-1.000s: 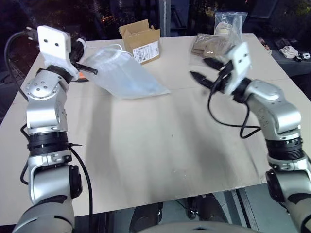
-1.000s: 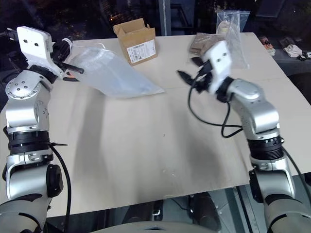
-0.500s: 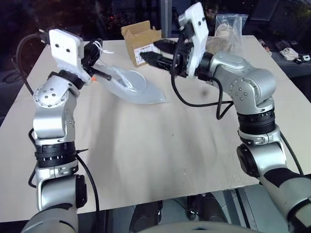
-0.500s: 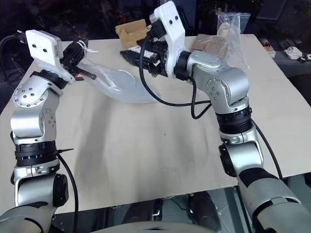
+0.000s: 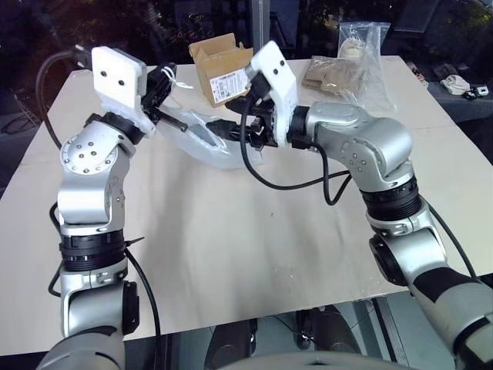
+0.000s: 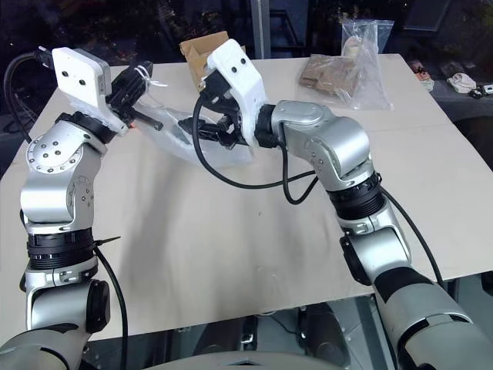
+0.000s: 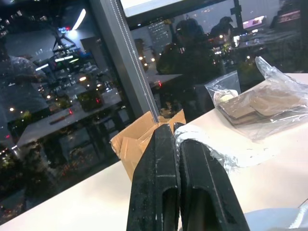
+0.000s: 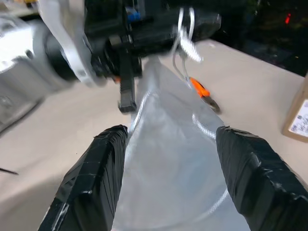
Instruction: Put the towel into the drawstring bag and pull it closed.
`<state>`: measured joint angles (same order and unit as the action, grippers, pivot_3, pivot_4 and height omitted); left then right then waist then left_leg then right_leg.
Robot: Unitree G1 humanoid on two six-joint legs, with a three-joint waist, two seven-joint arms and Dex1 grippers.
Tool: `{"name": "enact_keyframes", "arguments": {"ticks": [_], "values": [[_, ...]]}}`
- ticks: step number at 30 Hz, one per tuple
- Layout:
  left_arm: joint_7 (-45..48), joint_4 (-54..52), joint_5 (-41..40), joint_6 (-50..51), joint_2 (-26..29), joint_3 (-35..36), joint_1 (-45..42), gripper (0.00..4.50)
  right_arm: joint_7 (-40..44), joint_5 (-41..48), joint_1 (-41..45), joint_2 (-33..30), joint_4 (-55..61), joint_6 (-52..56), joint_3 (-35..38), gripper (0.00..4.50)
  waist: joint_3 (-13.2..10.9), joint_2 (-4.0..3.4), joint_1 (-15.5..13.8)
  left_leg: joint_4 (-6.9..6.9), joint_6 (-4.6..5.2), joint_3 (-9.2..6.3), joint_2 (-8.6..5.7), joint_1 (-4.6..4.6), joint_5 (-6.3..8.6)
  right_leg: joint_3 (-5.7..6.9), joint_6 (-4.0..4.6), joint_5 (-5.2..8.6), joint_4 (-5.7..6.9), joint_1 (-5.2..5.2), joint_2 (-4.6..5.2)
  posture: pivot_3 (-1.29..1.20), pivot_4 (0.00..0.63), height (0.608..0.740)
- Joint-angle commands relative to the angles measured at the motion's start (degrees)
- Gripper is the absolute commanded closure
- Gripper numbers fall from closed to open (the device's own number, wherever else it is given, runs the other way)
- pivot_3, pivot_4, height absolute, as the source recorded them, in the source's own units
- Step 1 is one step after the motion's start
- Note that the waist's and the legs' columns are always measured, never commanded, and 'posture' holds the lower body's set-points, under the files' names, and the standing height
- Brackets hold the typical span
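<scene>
1. The drawstring bag is held up off the table at its mouth end by the left gripper, while its lower end trails down towards the board well in front of the cardboard box
2. The left gripper's fingers are pressed together, and thin white cord is seen looped at their tips in the right wrist view, so the bag is judged to be pinched by its cord or rim
3. The right gripper is placed at the hanging bag with its fingers part open, one on each side of the fabric, and nothing is clamped between them
4. The towel cannot be made out with certainty; a pale blue-grey tint is seen low in the pouch, so it is judged to be possibly inside already
5. The bag is judged to be very light, limp and thin, sagging wherever it is not supported, and its translucent fabric is expected to slide easily between smooth pads
6. The cord is judged the best place to be taken, close to the gathered mouth, since a pull there closes the bag, whereas a hold on the loose body only bunches the cloth
7. The clear plastic bag with brown contents is left well apart at the far edge
</scene>
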<state>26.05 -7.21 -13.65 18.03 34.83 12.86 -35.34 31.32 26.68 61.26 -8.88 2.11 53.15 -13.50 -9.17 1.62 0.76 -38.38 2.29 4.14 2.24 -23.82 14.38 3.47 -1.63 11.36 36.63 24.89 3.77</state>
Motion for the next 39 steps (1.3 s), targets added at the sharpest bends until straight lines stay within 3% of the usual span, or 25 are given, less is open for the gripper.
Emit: {"name": "enact_keyframes", "arguments": {"ticks": [1,12,17,23,28,39], "values": [[0.0,-2.8,0.0,-0.6,0.2,0.0,0.1,4.50,-0.4,-2.7,0.3,-0.6,1.7,-2.1,-0.7,1.37,0.0,0.00,0.0,0.00,0.00,0.01,0.00,-0.01,0.00,0.00,0.00,0.00,-0.01,0.00,0.00,0.00,0.150,0.740],[0.4,-2.5,0.4,-1.1,0.2,-0.4,0.0,4.50,0.4,-5.6,-0.4,-1.3,2.2,-1.4,-2.1,1.37,0.0,0.00,0.0,0.02,0.00,0.00,0.00,0.00,0.00,0.00,0.00,0.00,-0.04,0.00,-0.01,0.00,0.150,0.740],[0.5,-2.5,0.2,-1.4,0.1,-0.3,0.4,4.50,0.8,-1.5,-1.2,1.1,1.9,1.7,2.6,3.62,0.0,0.00,0.0,0.02,0.00,0.00,0.01,0.00,0.00,0.00,0.00,0.00,-0.04,0.00,-0.01,0.00,0.150,0.740],[0.4,-2.5,-0.3,-1.1,0.5,0.9,1.8,4.50,7.3,-0.5,-4.8,-5.5,6.6,-3.4,3.9,3.62,0.0,0.00,-0.2,0.02,0.01,-0.01,-0.01,-0.02,0.01,0.02,0.00,0.00,-0.15,-0.04,0.02,0.00,0.150,0.740],[0.3,-2.6,-0.3,-0.8,0.4,0.8,1.5,4.50,9.3,4.1,-9.7,-8.6,11.4,0.9,4.9,1.49,0.0,0.00,0.1,0.04,0.01,-0.01,0.00,-0.01,0.01,0.01,0.00,0.00,-0.17,-0.04,0.01,0.00,0.150,0.740],[0.9,-1.6,-0.1,-0.6,0.6,0.0,-0.4,4.50,7.6,2.7,-16.6,-4.5,9.9,-0.1,-1.0,1.49,0.0,0.01,-0.1,0.02,0.18,-0.01,0.01,0.05,0.10,0.01,0.00,0.00,-0.09,-0.05,-0.05,0.00,0.150,0.740]]}}
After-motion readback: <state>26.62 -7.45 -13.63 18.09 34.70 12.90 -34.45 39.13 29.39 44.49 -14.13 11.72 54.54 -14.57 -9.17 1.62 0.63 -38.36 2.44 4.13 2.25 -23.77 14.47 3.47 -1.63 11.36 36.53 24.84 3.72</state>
